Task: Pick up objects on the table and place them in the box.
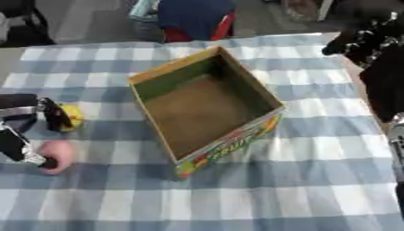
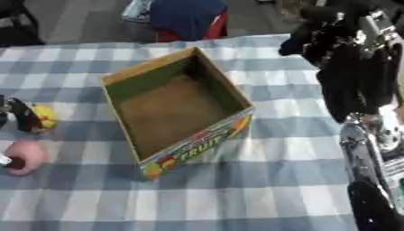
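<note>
An open cardboard box (image 1: 207, 108) with a fruit print on its near side stands in the middle of the checked table, and nothing shows inside it. A small yellow thing (image 1: 72, 117) and a round pink thing (image 1: 58, 152) lie at the left. My left hand (image 1: 22, 124) comes in from the left edge with its fingers spread: one dark finger rests against the yellow thing, and another, silver-tipped, touches the pink thing. My right hand (image 2: 335, 38) hangs over the table's far right corner, well away from the box, fingers relaxed and holding nothing.
A blue-and-white checked cloth (image 1: 260, 198) covers the table. My right arm (image 2: 371, 149) runs down the right edge of the right eye view. A blue and red chair (image 1: 195, 18) stands just beyond the far edge, behind the box.
</note>
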Motion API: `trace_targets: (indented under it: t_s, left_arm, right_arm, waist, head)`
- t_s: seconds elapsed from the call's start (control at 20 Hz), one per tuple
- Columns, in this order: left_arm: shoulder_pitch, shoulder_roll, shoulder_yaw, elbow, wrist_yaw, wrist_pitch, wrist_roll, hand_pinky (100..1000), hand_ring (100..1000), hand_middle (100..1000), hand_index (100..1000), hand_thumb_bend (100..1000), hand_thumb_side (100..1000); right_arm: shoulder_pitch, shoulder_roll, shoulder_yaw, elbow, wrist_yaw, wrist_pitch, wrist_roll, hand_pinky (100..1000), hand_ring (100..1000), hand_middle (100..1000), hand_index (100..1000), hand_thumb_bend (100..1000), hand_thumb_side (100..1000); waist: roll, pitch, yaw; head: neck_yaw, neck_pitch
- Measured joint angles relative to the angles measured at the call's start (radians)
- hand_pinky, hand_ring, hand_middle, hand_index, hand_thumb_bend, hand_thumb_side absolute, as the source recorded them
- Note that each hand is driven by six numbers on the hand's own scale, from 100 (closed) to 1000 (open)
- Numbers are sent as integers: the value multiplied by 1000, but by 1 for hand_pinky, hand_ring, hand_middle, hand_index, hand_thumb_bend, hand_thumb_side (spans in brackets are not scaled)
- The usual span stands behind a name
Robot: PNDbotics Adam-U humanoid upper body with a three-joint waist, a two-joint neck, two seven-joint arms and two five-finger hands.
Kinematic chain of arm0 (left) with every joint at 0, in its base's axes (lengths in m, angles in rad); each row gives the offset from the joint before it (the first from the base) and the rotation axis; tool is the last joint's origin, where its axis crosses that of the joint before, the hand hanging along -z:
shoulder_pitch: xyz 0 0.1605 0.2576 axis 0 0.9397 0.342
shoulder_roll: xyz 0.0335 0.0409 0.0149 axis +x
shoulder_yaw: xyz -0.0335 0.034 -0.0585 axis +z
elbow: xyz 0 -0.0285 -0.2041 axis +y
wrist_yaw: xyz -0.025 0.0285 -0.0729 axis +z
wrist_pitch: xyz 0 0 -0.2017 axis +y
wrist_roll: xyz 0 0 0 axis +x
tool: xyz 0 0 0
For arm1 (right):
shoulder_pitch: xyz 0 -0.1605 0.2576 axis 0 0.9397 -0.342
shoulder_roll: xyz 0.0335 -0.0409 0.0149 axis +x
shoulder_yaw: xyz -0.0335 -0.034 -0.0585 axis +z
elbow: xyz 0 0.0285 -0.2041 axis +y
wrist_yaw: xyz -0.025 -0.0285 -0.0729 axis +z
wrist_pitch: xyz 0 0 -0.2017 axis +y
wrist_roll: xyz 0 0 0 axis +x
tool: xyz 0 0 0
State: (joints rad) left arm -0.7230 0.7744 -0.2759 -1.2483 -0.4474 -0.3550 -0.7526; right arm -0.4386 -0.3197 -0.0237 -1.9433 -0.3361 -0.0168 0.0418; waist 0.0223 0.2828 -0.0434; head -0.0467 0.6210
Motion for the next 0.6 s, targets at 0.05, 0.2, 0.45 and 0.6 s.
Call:
trace_targets:
  t_s: [0.05, 0.2, 0.45, 0.6]
  left_arm:
    - [0, 0, -2, -4, 2, 1, -1, 246, 572, 515, 712, 553, 260]
    - [1, 0, -5, -12, 11, 6, -6, 216, 537, 485, 668, 522, 249]
    - [1, 0, -16, -21, 26, 11, -11, 191, 512, 460, 618, 477, 232]
    - [1, 0, -23, -24, 27, 12, -12, 181, 502, 449, 583, 424, 214]
  right_arm:
    - [0, 0, 0, 0, 0, 0, 0, 609, 565, 522, 723, 100, 1000]
    - [0, 0, 0, 0, 0, 1, -1, 610, 565, 522, 723, 100, 1000]
    - [0, 0, 0, 0, 0, 2, -2, 610, 565, 522, 723, 100, 1000]
    - [0, 0, 0, 0, 0, 3, -3, 610, 566, 522, 723, 100, 1000]
  waist:
    - [0, 0, 0]
    - [0, 0, 0]
    - [0, 0, 0]
    - [0, 0, 0]
  head:
    - [0, 0]
    - [0, 0]
    - [1, 0]
    - [1, 0]
